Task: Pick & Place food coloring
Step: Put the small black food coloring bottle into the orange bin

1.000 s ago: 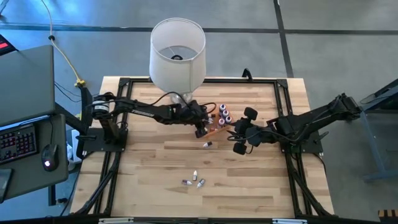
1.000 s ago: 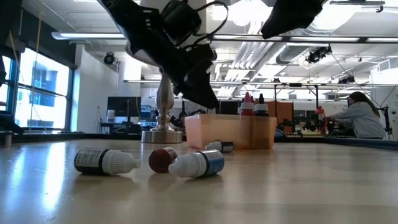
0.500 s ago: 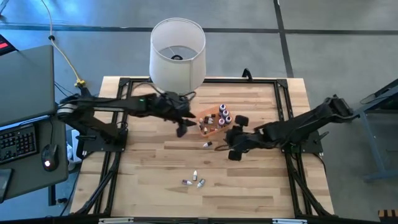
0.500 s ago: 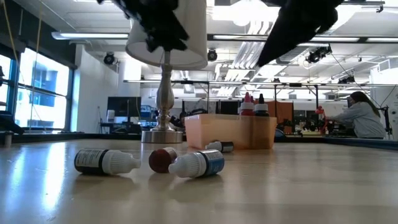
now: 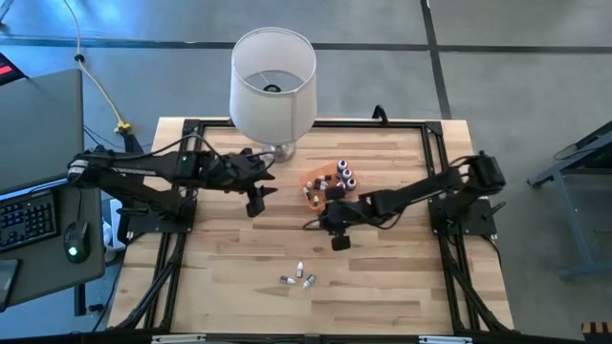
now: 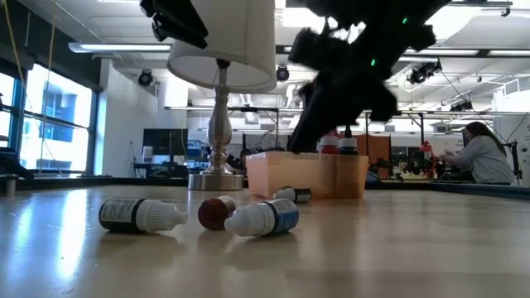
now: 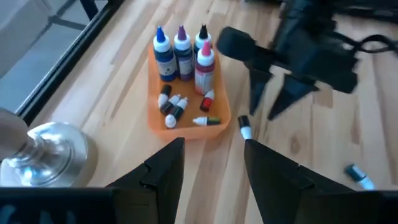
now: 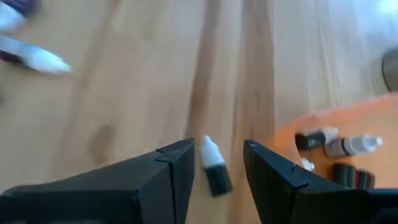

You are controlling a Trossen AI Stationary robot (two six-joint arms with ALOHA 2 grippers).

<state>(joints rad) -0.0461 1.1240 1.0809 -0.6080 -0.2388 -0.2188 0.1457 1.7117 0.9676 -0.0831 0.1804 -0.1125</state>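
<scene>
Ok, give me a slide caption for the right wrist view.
Open right gripper straddles a lying food coloring bottle beside the orange tray.

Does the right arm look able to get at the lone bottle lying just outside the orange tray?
Probably yes: the right gripper hangs over that bottle with its jaws open on either side, and nothing lies between; the tray sits off to one side.
</scene>
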